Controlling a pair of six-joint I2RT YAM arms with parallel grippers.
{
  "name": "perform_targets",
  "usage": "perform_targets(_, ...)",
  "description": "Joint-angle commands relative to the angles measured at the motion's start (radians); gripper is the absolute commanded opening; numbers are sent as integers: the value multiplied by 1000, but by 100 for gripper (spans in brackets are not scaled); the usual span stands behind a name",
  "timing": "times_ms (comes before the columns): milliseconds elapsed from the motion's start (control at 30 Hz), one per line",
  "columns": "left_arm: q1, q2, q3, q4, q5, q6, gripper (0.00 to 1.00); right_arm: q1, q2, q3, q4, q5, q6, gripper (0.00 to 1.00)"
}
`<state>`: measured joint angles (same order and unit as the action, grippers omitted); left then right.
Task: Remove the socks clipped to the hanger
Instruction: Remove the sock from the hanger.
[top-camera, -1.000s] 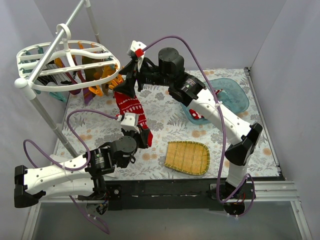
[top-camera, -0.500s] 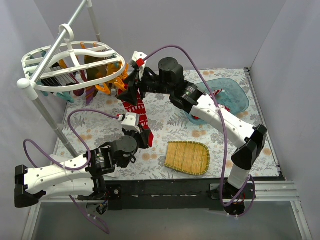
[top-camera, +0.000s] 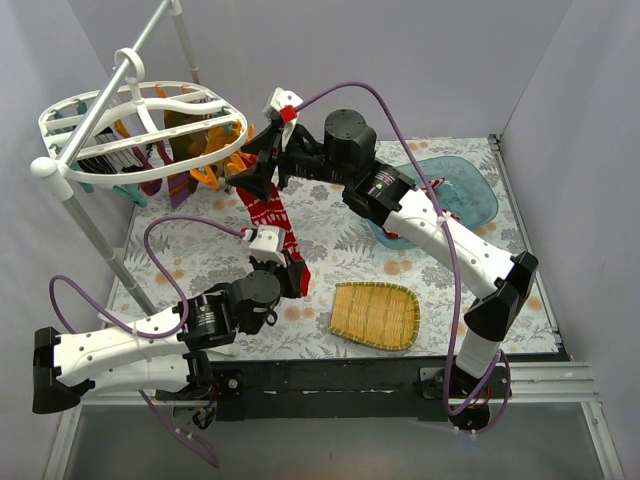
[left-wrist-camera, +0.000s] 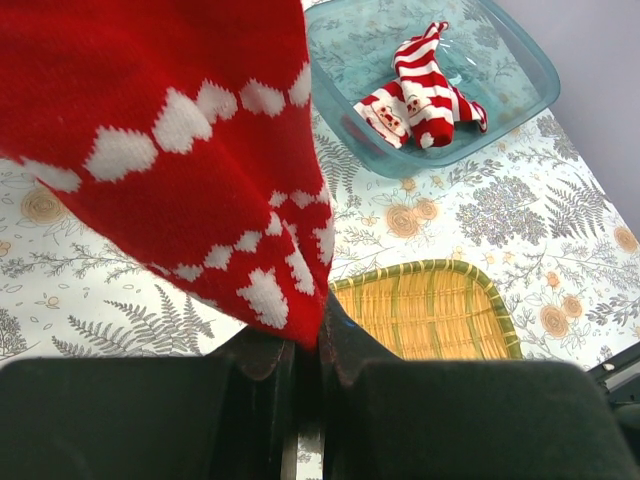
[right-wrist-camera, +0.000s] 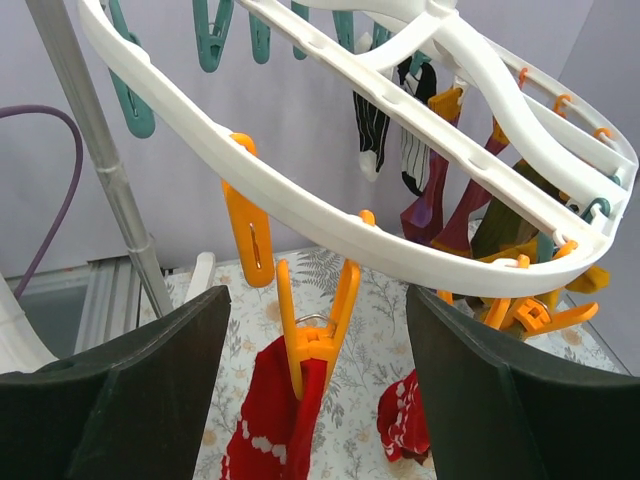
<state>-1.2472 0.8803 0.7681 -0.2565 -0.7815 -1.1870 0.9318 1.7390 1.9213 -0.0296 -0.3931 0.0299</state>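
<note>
The white oval hanger (top-camera: 150, 125) hangs from the pole stand at the upper left; its rim also shows in the right wrist view (right-wrist-camera: 400, 235). A red sock with white hearts (top-camera: 268, 215) hangs from an orange clip (right-wrist-camera: 310, 325) on the rim. My left gripper (top-camera: 293, 272) is shut on the lower tip of that sock (left-wrist-camera: 200, 160). My right gripper (top-camera: 252, 160) is open, its fingers (right-wrist-camera: 130, 400) on either side of the orange clip, not touching it. Maroon, purple and black-and-white striped socks (right-wrist-camera: 440, 190) hang further along the hanger. A red-and-white striped sock (left-wrist-camera: 425, 90) lies in the teal tray.
A teal transparent tray (top-camera: 470, 195) sits at the back right. A woven bamboo basket (top-camera: 375, 315) lies at the front centre. The grey-white pole stand (top-camera: 95, 235) rises at the left. Grey walls enclose the patterned table.
My right gripper has stayed by the clipped sock. The hanger has swung a little. My left gripper has edged right with the sock tip.
</note>
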Motion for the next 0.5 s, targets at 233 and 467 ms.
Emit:
perform_targets(233,2,3,36,-6,28,-8,0,6,21,76,76,19,38,76)
perform_targets(467,2,2,37,-6,37,-10,0,6,30,77,86,51,53,62)
